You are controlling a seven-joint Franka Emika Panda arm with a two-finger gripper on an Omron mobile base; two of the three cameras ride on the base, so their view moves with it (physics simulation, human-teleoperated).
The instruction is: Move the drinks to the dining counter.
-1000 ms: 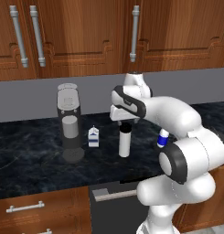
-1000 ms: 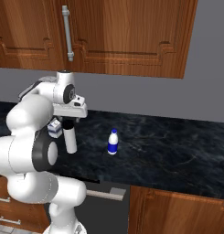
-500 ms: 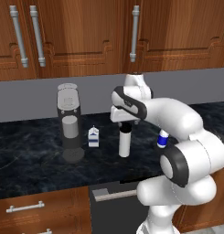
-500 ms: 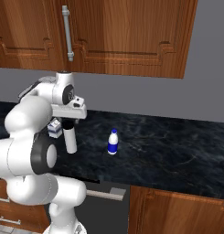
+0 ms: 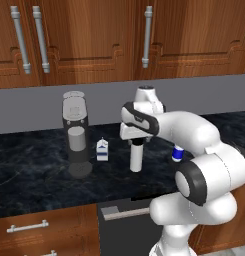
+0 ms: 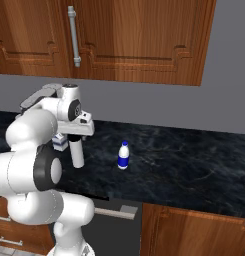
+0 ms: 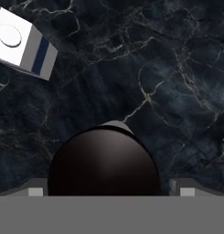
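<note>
Your tall white cylinder [image 5: 136, 159] with its black cap [image 7: 103, 161] stands upright, long axis vertical; the gripper [image 5: 137, 141] is spread wide above it.

Three drinks and a machine on the worktop [image 5: 39, 175] below the wall cupboards [image 5: 94, 40].

In the left base view my hand [image 5: 136, 141] sits directly over the tall cylinder [image 5: 136, 159] at centre frame; the carton [image 5: 102, 150] stands just left of it, the coffee machine [image 5: 76, 132] further left, and the small bottle [image 5: 177, 153] right, partly behind my arm.
</note>
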